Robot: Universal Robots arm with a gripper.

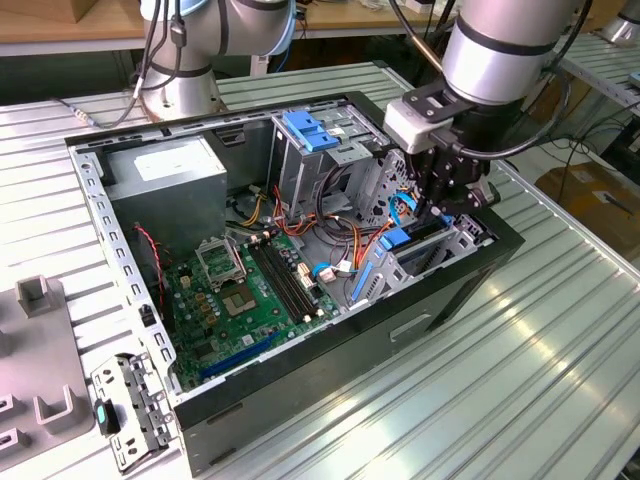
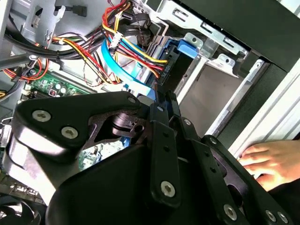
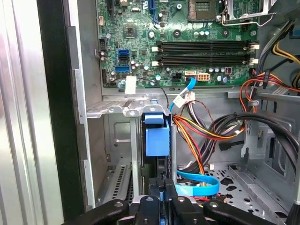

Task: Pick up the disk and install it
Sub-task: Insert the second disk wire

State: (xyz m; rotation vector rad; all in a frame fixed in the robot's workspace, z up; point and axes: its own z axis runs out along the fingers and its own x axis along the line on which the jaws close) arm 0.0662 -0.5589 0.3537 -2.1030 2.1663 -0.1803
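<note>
One disk (image 1: 418, 240), blue-railed, stands on edge in the open computer case's (image 1: 330, 360) corner bay, the gripper's (image 1: 440, 208) jaws closed on its edge amid coloured cables (image 3: 197, 133), one person's hand (image 2: 269, 161) nearby.

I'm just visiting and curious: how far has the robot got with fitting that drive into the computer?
The pickup looks done: the dark hard drive with blue plastic rails stands partway inside the grey metal bay. The black gripper is at its end. Whether it is fully seated can't be judged.
</note>
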